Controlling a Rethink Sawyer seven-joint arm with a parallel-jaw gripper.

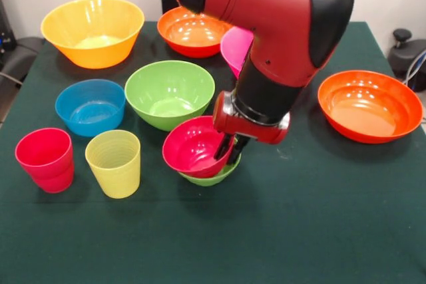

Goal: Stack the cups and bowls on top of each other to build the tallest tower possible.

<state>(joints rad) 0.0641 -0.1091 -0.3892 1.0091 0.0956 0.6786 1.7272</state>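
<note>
We see the pincer (229,153) reaching down into a glossy red bowl (193,145), its dark fingers (226,147) clamped over that bowl's right-hand rim. The red bowl sits tilted inside a small light-green bowl (214,176), only a sliver of which shows beneath it; together they form the tower on the dark green tabletop (299,231). Just beyond the pincer and to its left in the picture stands a larger green bowl (169,92), smooth and round. Further left are a blue bowl (90,106), a ribbed translucent yellow cup (114,162) and a red cup (45,159). Well to the right lies a shallow orange bowl (369,105). Behind the arm, a pink bowl (234,48) is mostly hidden, a second orange bowl (193,30) partly so, and a big yellow-orange bowl (92,30) stands clear
</note>
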